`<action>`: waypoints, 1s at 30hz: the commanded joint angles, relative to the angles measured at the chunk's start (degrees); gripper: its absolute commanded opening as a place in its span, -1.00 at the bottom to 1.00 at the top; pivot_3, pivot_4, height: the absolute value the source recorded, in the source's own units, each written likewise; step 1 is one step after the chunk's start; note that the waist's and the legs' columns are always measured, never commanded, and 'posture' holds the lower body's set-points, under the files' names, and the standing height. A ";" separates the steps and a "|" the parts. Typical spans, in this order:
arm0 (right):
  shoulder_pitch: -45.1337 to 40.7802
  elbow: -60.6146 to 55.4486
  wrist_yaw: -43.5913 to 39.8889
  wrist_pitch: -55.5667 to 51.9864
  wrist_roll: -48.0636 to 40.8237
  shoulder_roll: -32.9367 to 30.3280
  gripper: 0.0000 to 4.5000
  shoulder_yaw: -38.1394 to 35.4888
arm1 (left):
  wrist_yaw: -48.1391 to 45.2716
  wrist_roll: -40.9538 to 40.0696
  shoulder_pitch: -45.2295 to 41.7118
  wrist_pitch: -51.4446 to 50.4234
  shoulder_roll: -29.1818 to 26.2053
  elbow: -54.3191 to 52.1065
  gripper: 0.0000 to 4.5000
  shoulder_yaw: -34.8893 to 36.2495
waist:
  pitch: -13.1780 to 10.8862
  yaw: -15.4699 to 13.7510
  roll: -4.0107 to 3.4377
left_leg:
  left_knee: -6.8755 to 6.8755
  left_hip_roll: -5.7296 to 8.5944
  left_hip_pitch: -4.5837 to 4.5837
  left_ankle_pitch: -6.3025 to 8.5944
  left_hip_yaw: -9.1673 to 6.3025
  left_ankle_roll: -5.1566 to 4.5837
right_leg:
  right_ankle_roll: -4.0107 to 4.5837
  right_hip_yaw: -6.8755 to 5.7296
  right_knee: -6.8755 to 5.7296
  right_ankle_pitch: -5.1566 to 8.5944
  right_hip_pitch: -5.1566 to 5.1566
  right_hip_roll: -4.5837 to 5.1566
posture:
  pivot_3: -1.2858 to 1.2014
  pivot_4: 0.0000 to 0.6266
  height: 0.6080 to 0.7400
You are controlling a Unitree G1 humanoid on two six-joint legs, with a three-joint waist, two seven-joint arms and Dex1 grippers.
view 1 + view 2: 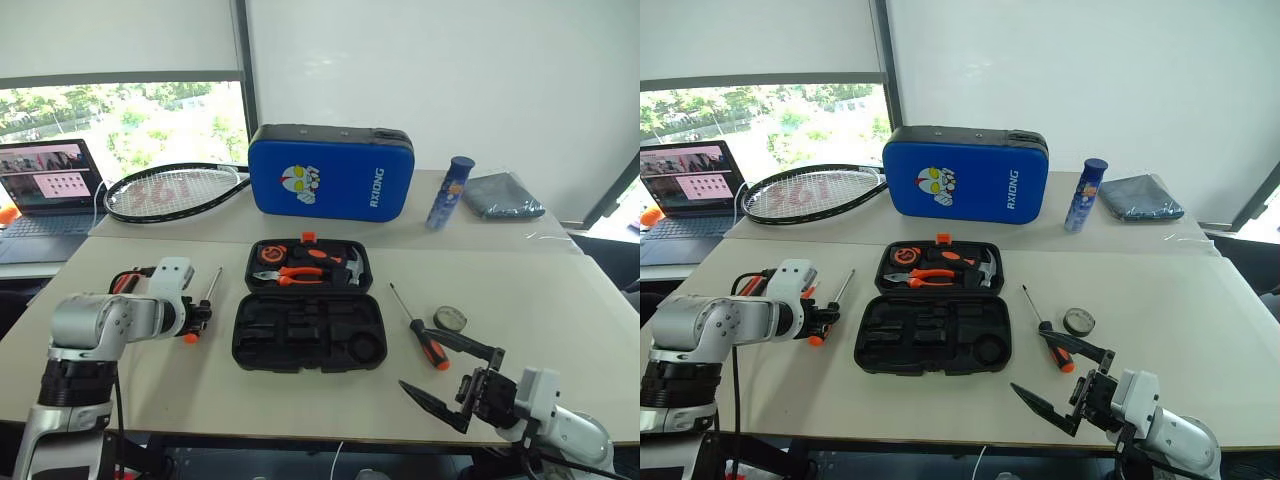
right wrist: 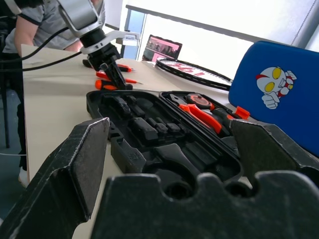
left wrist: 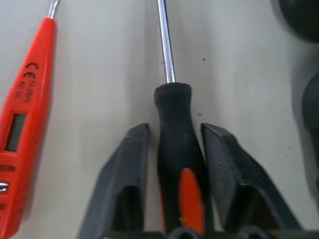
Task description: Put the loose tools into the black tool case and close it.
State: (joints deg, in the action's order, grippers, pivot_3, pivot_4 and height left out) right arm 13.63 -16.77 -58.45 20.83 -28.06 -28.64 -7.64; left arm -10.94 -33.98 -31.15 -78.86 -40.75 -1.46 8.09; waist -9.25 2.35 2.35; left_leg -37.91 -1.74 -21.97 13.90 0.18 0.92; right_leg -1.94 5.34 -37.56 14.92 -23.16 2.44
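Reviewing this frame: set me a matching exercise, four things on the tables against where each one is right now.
Things:
1. tester screwdriver
2. pliers
3. tape roll
4. racket

Places:
A. inside the open tool case, in its far half
B. on the table to the right of the case, past the loose screwdriver
C. far table, left of the blue case
D. flat on the table beside the screwdriver that sits between the left gripper jaws

Pairs: 1-D, 2-A, 3-B, 4-C

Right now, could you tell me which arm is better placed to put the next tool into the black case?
Left: the left gripper straddles a screwdriver handle beside the case; the right gripper hangs open, holding nothing.
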 commanded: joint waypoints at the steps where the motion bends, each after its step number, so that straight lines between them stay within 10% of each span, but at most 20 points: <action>1: 0.66 -1.84 1.17 0.86 -0.45 -0.67 1.00 -2.23 | -5.91 -0.71 1.08 3.96 -2.25 -1.44 -0.67 3.77 | 0.00 0.14 0.00 | 0.00 -0.01 0.00 0.00 0.01 0.00 | 0.00 0.01 0.00 0.00 0.00 -0.01 | 0.03 -0.52 1.00; 7: 2.32 -2.09 1.83 0.99 -0.21 -1.03 1.00 -3.41 | -27.38 -1.24 -0.28 26.86 -5.69 -2.93 -0.67 5.18 | -0.04 -0.31 0.07 | 0.00 0.00 -0.11 -0.01 0.00 0.01 | 0.01 -0.04 0.03 0.00 -0.05 0.01 | 0.03 -0.52 1.00; 15: 3.15 -3.97 3.73 -0.39 0.32 -1.65 1.00 -3.80 | -59.98 18.13 -10.62 62.78 -4.86 8.04 -0.67 -21.41 | 0.00 -1.63 -0.01 | 0.00 0.04 -0.16 -0.01 0.09 0.01 | -0.05 -0.08 0.45 -0.02 0.12 0.01 | 0.03 -0.52 1.00; 30: 8.60 -9.64 7.78 -2.25 0.72 -1.72 1.00 -5.20 | -64.52 38.29 -24.95 76.51 5.11 34.10 -0.67 -33.39 | -0.02 -1.27 0.01 | -0.02 -0.01 -0.43 0.02 0.01 -0.10 | -0.10 -0.04 0.47 0.01 -0.07 -0.13 | 0.03 -0.52 1.00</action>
State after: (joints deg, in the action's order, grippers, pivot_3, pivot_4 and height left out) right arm 21.81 -24.18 -51.35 18.25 -27.17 -30.48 -11.79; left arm -74.00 2.96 -54.23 -4.52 -35.73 32.28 -25.35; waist -9.27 1.08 2.36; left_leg -37.94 -1.75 -22.40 13.92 0.18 0.82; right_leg -2.04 5.29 -37.10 14.93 -23.21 2.31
